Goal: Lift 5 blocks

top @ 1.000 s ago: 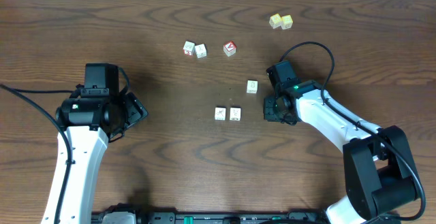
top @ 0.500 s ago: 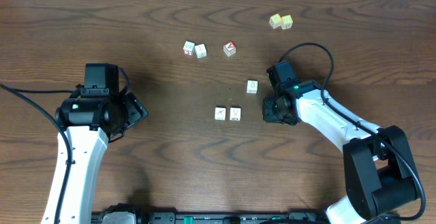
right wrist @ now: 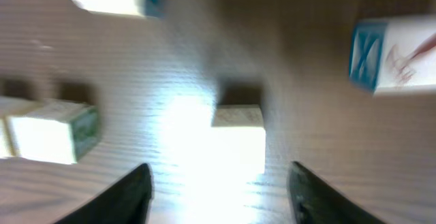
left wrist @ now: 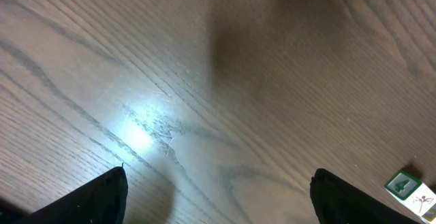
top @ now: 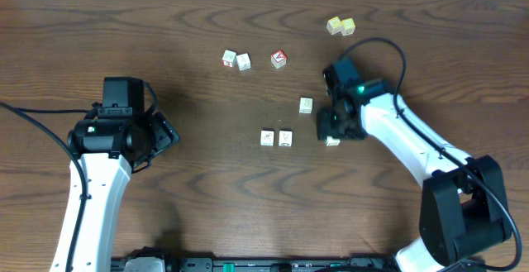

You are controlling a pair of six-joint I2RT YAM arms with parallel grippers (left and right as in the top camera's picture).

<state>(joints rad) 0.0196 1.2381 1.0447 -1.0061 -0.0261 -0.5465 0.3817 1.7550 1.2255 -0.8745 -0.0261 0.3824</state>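
Several small whitish blocks lie on the dark wooden table: two at the back (top: 229,58) (top: 244,61), one in the middle (top: 306,105), a pair side by side (top: 267,138) (top: 285,138). One more block (top: 332,140) lies at the near edge of my right gripper (top: 335,123). In the blurred right wrist view that block (right wrist: 238,139) rests on the table just ahead of my right gripper (right wrist: 221,197), whose jaws stand apart and do not touch it. My left gripper (top: 157,136) hangs wide open over bare wood (left wrist: 218,200), far left of the blocks.
A cube with a red face (top: 278,58) sits beside the back blocks. Two pale yellow cubes (top: 340,26) lie at the far right back. The right wrist view also shows other blocks left (right wrist: 51,132) and right (right wrist: 395,54). A cube (left wrist: 409,190) peeks in at the left wrist view's lower right.
My right gripper has opened and shifted toward the far side; a block that it covered now lies on the table at its near edge. The left arm has not moved.
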